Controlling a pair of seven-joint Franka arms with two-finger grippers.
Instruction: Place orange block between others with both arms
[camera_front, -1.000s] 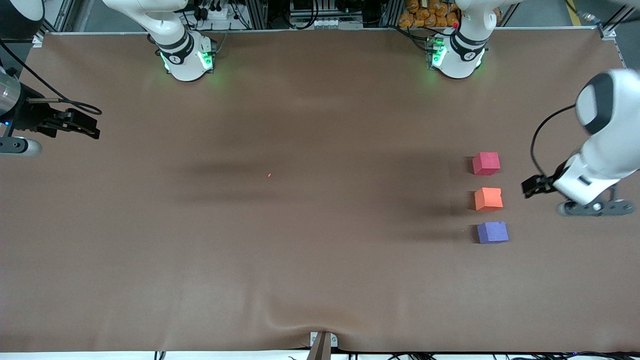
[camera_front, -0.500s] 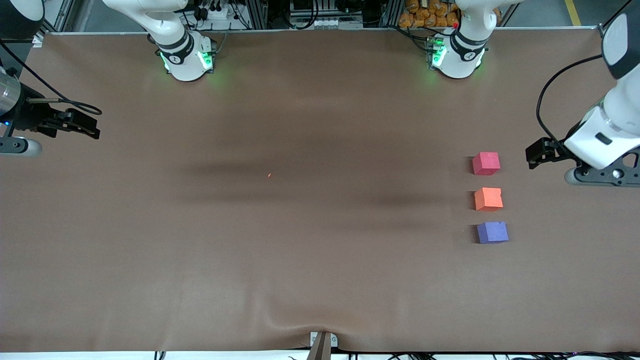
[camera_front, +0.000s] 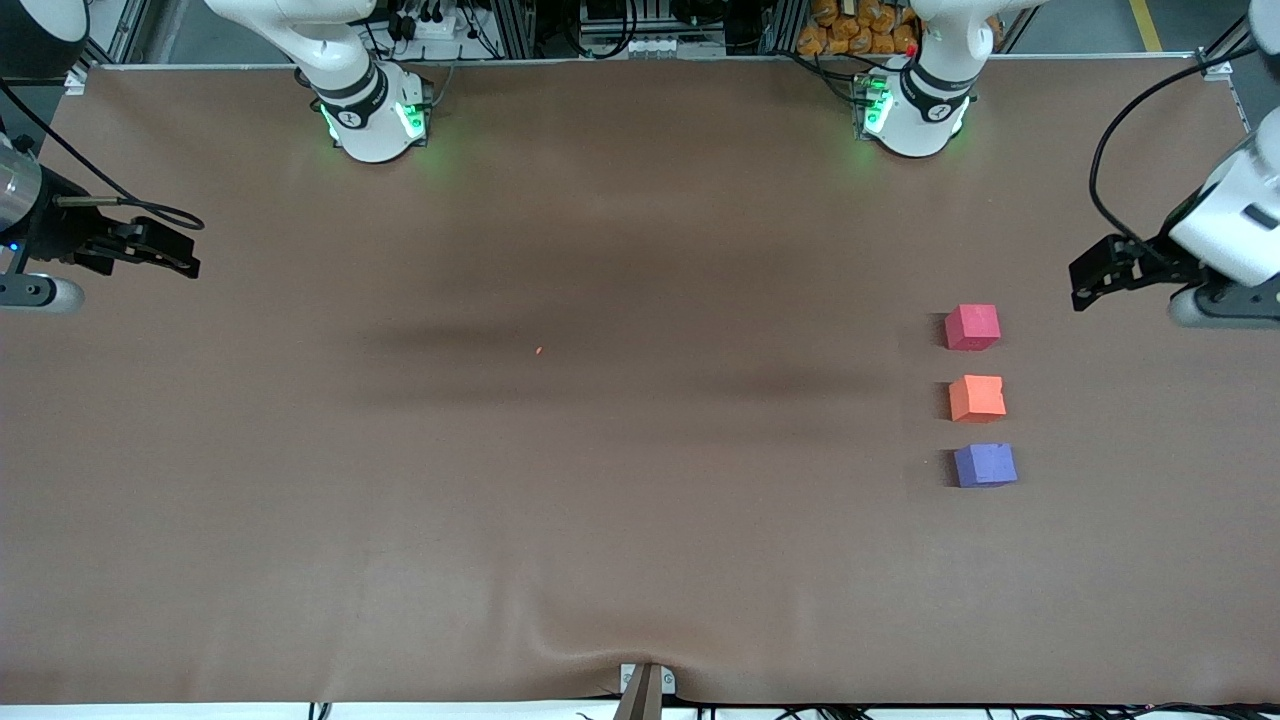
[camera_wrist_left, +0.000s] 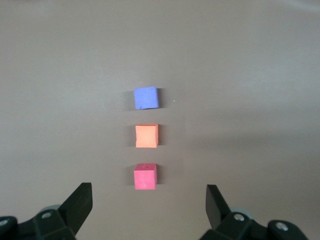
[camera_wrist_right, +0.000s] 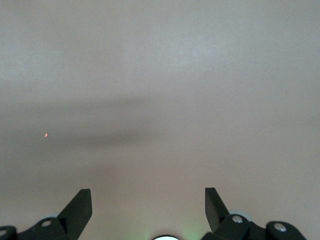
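Three small cubes lie in a row toward the left arm's end of the table. The orange block (camera_front: 977, 398) (camera_wrist_left: 146, 136) sits between the others, with a gap on each side. The pinkish-red cube (camera_front: 972, 327) (camera_wrist_left: 145, 177) is farther from the front camera and the purple cube (camera_front: 985, 465) (camera_wrist_left: 146, 98) is nearer. My left gripper (camera_front: 1090, 275) (camera_wrist_left: 149, 205) hangs open and empty above the table, off to the side of the pinkish-red cube. My right gripper (camera_front: 165, 250) (camera_wrist_right: 148, 205) waits open and empty over the right arm's end of the table.
A tiny orange crumb (camera_front: 539, 350) (camera_wrist_right: 46, 134) lies on the brown cloth (camera_front: 640, 520) near the table's middle. The cloth wrinkles at the edge nearest the front camera, around a small metal clamp (camera_front: 645, 685). Both arm bases stand along the edge farthest from that camera.
The left arm has swung its gripper from beside the orange block to beside the pinkish-red cube and outward toward the table's end. The cubes and the right arm have not moved.
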